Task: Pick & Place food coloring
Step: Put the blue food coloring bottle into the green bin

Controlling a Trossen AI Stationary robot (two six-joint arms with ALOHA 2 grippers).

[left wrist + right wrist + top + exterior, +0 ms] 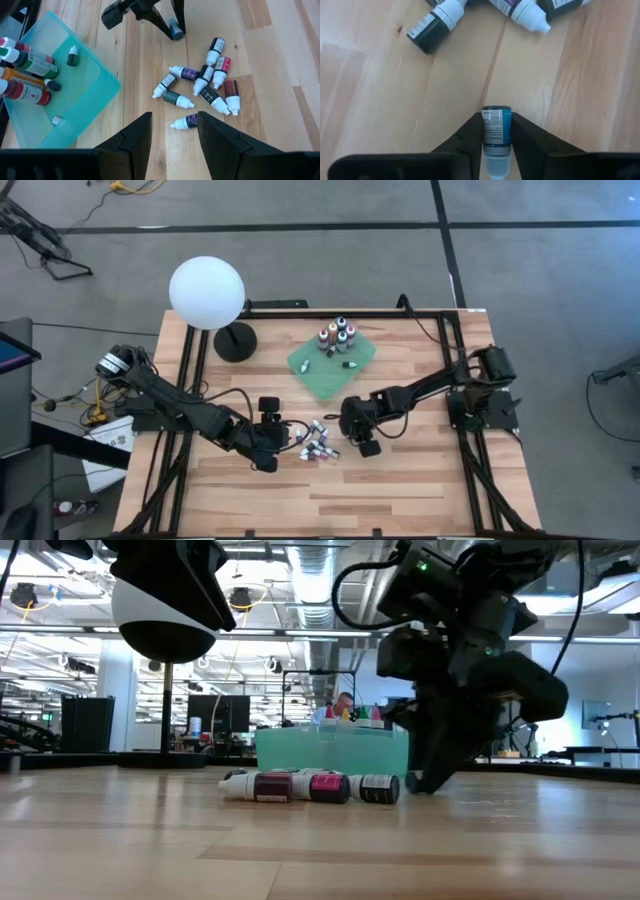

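Observation:
Several small food coloring bottles (318, 446) with white caps lie on their sides in a loose pile on the wooden table; they also show in the left wrist view (202, 85) and the low view (310, 786). More bottles (336, 336) stand and lie in a green square tray (315, 375). My right gripper (366, 444) is just right of the pile, down near the table top, shut on a blue bottle (496, 127). My left gripper (175, 142) is open and empty to the left of the pile (268, 458), and one bottle (185, 121) lies just ahead of its fingers. My right gripper pinches the blue bottle's labelled body (496, 124) between its two fingers. The bottle lies along the fingers, cap (495, 167) toward the wrist and base pointing out past the fingertips. The fingers slant down at the table (420, 780). I cannot tell whether the bottle touches the wood.
A lamp with a white globe (207, 292) on a black round base (235, 342) stands at the far left of the table. A black frame (300, 305) runs along the table's edges. Bare wood lies toward the near edge (330, 500).

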